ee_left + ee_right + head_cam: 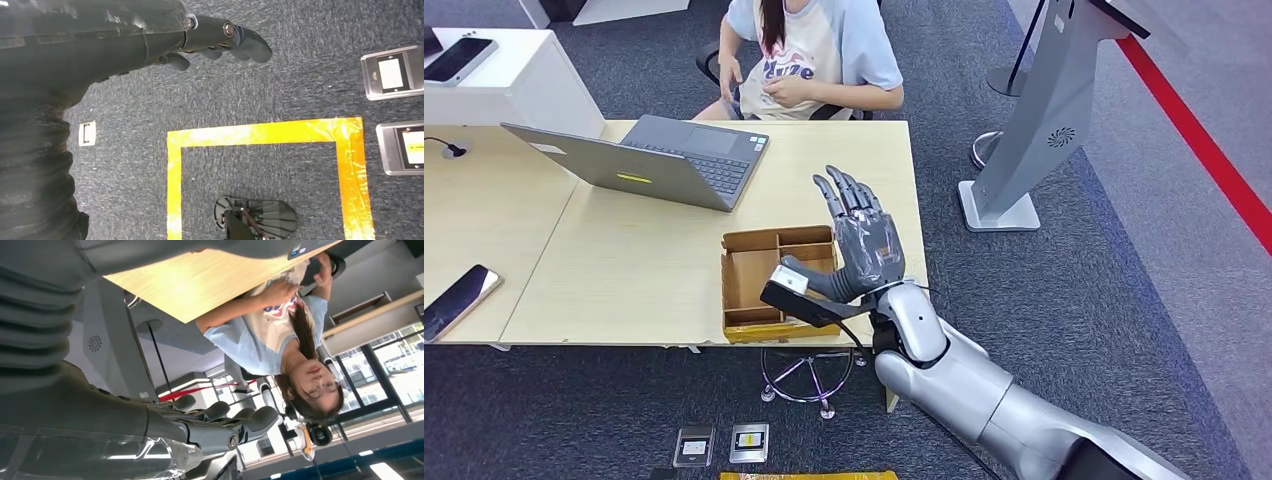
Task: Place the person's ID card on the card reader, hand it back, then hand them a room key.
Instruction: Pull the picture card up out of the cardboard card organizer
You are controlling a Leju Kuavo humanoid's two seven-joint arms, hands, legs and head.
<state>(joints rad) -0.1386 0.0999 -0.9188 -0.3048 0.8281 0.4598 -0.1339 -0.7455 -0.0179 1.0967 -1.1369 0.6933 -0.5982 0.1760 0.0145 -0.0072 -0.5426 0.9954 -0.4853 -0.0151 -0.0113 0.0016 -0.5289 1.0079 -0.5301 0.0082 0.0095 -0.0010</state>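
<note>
Right now the right hand [856,243] is raised above the counter [664,260] with its fingers spread apart, holding nothing. Just beneath and beside it sits one cardboard tray [749,280] with dividers, at the counter's near edge. Farther out lies one open laptop [649,160], and beyond it one person [809,55] sits with both hands near their chest; whether they hold anything, such as the ID card, I cannot tell. One phone [459,300] lies far to the hand's left. The left hand [220,42] hangs over the floor [280,90], fingers loosely curled, empty. Two small grey devices [749,442] rest on the floor.
</note>
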